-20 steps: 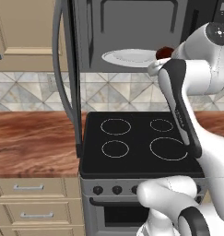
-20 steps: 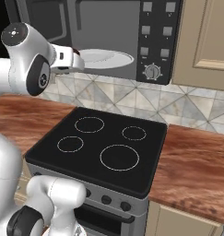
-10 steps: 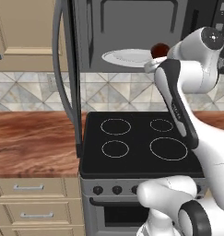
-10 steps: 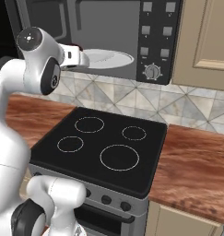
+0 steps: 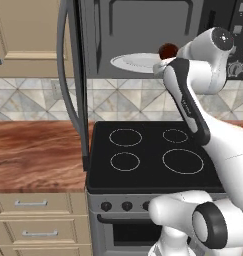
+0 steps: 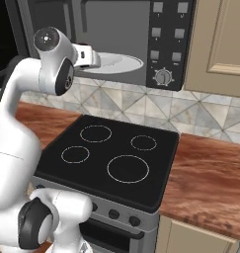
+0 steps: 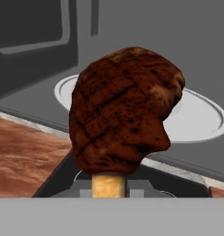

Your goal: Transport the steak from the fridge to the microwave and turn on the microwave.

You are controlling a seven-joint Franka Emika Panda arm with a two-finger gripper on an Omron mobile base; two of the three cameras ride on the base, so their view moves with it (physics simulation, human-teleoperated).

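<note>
The steak (image 7: 125, 110), a dark brown lump with a tan edge at its bottom, is held in my gripper (image 5: 165, 58), which is shut on it. It hangs just in front of the open microwave (image 5: 143, 25), above the near rim of the round white turntable plate (image 7: 201, 120). In the left base view the steak (image 5: 168, 50) shows over the plate's (image 5: 133, 61) right end, beside my arm. In the right base view my hand reaches to the plate (image 6: 119, 63) at the microwave (image 6: 116, 29) mouth. The fridge is out of view.
The microwave door (image 5: 73, 75) stands swung open on the left. Its button panel (image 6: 168, 34) and knob (image 6: 164, 77) are on the right. Below lies a black four-ring stove (image 5: 153, 150), with wooden counters (image 5: 38, 155) on both sides and cabinets (image 6: 220, 39) on the right.
The arm has pushed forward toward the microwave, carrying the steak a little up and closer to the turntable plate. The grip has stayed the same.
</note>
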